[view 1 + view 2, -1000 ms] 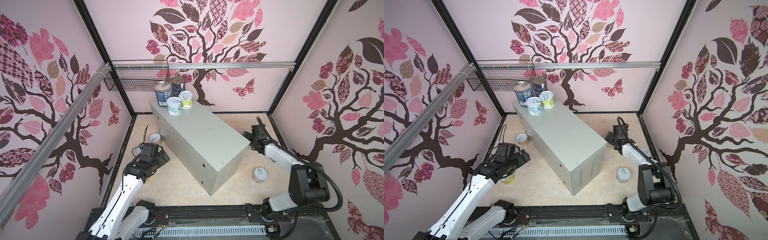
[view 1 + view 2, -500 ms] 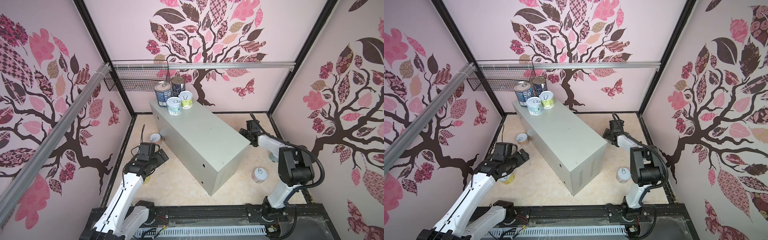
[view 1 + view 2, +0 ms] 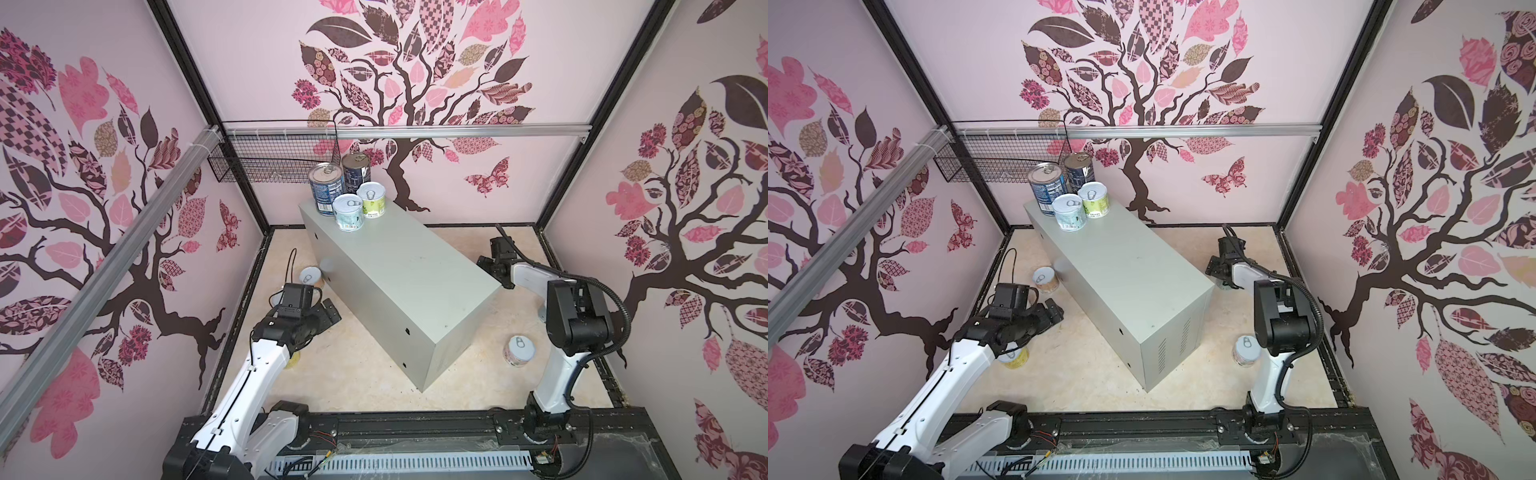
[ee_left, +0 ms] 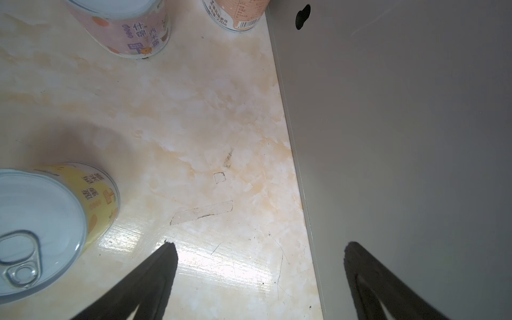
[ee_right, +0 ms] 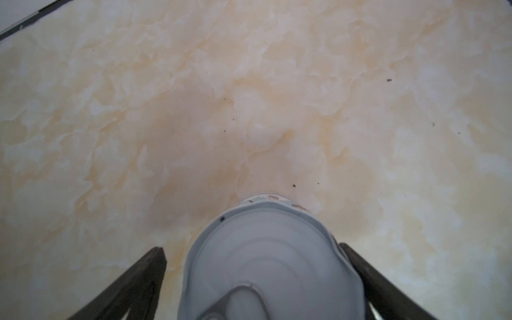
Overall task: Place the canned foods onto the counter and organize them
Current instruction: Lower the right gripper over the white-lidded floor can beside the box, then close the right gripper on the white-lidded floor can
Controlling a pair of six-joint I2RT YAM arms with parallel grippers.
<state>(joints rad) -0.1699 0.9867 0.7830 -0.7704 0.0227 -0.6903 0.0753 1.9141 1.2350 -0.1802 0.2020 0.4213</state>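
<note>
A: What is shown in a top view?
B: Four cans (image 3: 348, 212) are grouped at the far end of the counter (image 3: 399, 270).
A: And the wrist views?
B: Left wrist: the left gripper (image 4: 260, 245) is spread wide and empty, near a yellow can (image 4: 94, 194); right wrist: the right gripper (image 5: 250, 248) is spread around a white-lidded can (image 5: 271, 266), unclamped.

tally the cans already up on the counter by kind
On the counter:
tall dark-blue cans: 2
short white-lid cans: 2
total: 4
</note>
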